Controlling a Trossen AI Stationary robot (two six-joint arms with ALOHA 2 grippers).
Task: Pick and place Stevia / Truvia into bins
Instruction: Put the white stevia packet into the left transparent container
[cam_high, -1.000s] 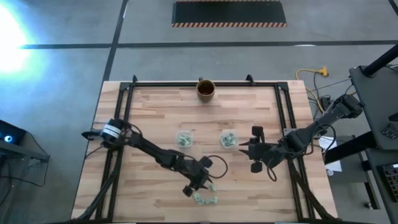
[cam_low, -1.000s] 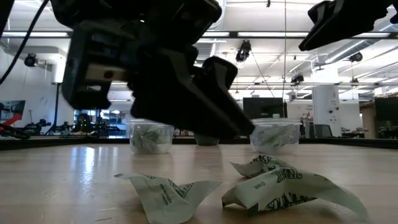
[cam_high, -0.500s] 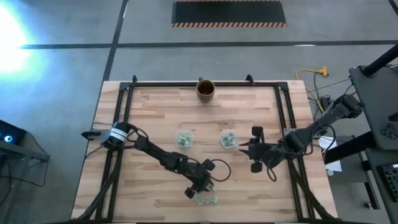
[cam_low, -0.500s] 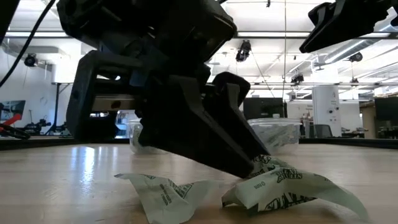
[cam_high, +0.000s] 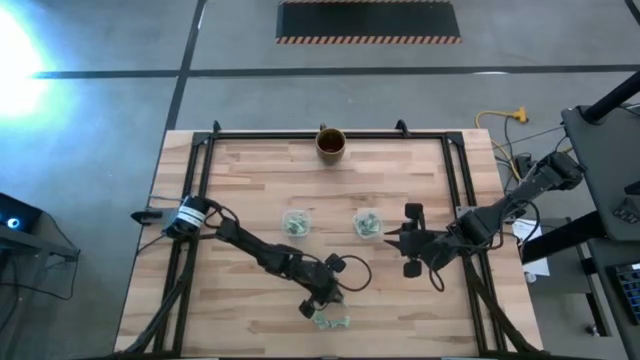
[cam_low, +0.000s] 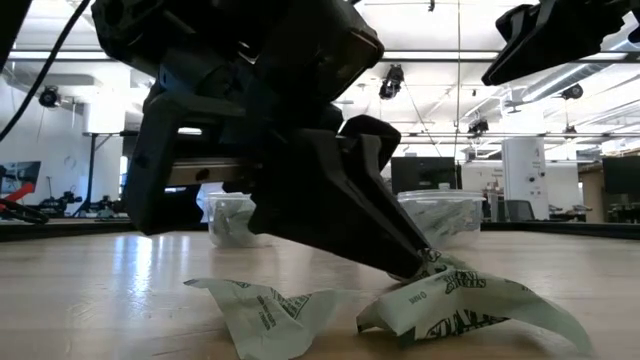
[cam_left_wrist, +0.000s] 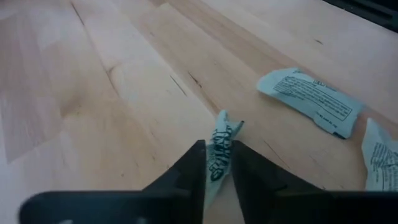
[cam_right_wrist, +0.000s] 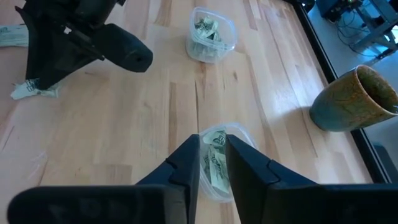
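Three crumpled green-and-white packets (cam_high: 330, 321) lie near the table's near edge. My left gripper (cam_high: 322, 304) is down on them, shut on one packet (cam_left_wrist: 219, 144). The two others (cam_left_wrist: 311, 99) (cam_left_wrist: 382, 155) lie flat beyond it. In the low view the left gripper's fingers reach the right-hand packet (cam_low: 455, 300); another packet (cam_low: 265, 310) lies beside it. Two clear cups (cam_high: 295, 222) (cam_high: 367, 223) stand mid-table with packets inside. My right gripper (cam_high: 392, 238) hovers beside and above the right cup (cam_right_wrist: 217, 163), its fingers a narrow gap apart. My left gripper pinches the packet's raised, crumpled edge (cam_left_wrist: 221, 134) between its two fingers. The fingers (cam_low: 405, 262) slant down onto it from above and from the table's far left. The rest of the packet (cam_low: 480, 305) lies on the table.
A brown-gold mug (cam_high: 332, 144) stands at the middle of the far edge. Black rails (cam_high: 200, 180) run along the table's left, right and far sides. Bare wood (cam_high: 250, 180) lies around the cups. The room beyond shows in the low view.
My left gripper has come down and a little toward the near edge, onto the packets; its fingertips now sit at the right-hand packet. The packets have stayed where they lay.
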